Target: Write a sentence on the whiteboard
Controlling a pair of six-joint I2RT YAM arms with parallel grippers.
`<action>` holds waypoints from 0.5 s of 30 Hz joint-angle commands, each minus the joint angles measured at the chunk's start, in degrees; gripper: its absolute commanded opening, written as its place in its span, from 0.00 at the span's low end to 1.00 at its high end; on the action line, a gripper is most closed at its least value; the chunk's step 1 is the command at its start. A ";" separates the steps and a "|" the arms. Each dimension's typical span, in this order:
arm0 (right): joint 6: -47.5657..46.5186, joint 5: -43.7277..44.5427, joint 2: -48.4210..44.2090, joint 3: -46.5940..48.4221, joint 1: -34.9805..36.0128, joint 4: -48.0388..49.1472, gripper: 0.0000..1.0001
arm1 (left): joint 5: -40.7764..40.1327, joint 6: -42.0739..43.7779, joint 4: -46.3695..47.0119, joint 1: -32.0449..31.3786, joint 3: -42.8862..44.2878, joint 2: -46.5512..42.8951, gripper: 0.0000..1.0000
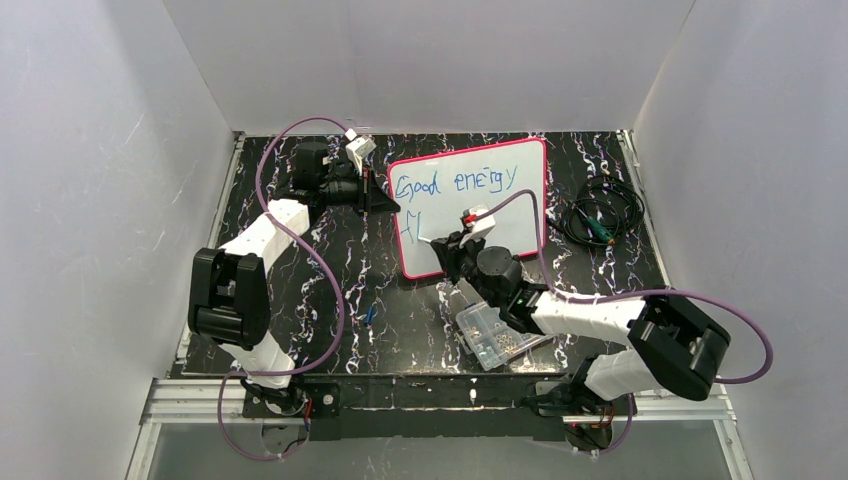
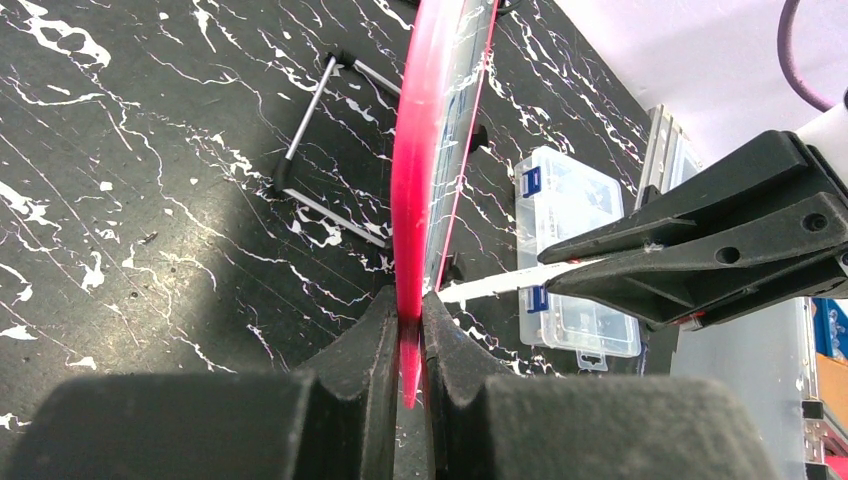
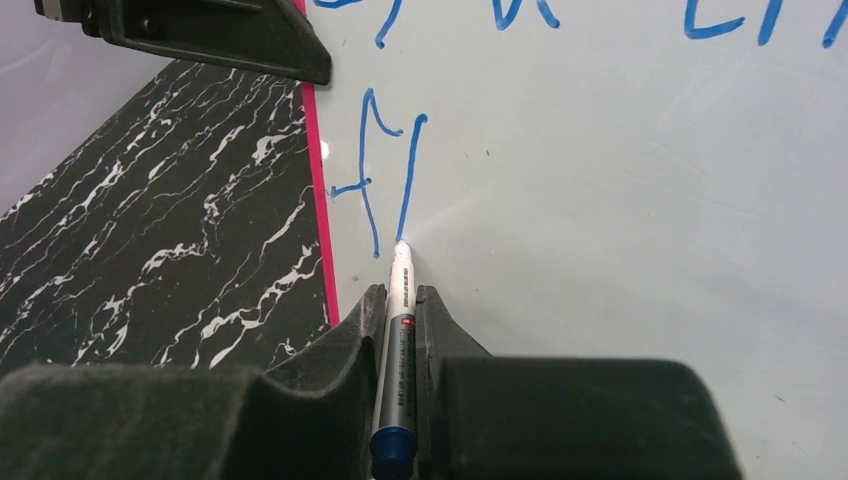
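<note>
a: where is the whiteboard (image 1: 470, 205)?
b: it stands up at the back of the black table (image 1: 300, 290), near the middle. the left gripper (image 1: 385, 200) pinches its left edge. its fingers (image 2: 375, 330) are squeezed tight on the pink frame.
a: and the right gripper (image 1: 443, 245)?
b: it is in front of the board, low on the left part. it is closed snug on one marker (image 3: 396, 370). the tip touches the board.
a: what is around?
b: one clear box (image 1: 497, 335) lies near the front, and the right arm reaches over part of it. one bunch of black cables (image 1: 598, 218) lies to the right, apart from the board. one tiny blue thing (image 1: 370, 315) lies on the table. i cannot tell what it is.
a: does anything hide the writing?
b: from the top, the right gripper covers the board's lower middle. the sentence (image 1: 455, 183) has two lines, "good energy" on top and "fl" under it.
a: what do the wrists see?
b: the right wrist sees the tip at the bottom of the "l", up close. the left wrist sees the board's thin edge, and one thin metal bar (image 2: 320, 150) behind it.
</note>
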 commanded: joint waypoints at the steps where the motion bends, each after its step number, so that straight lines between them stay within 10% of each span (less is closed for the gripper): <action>1: -0.77 3.53 -2.83 0.04 0.00 -0.51 0.01 | 2.87 -0.02 0.81 0.07 0.81 -4.38 0.00; 15: -4.05 5.37 -3.81 2.83 -0.08 0.08 0.01 | 2.86 -0.02 0.83 0.12 0.87 -4.44 0.00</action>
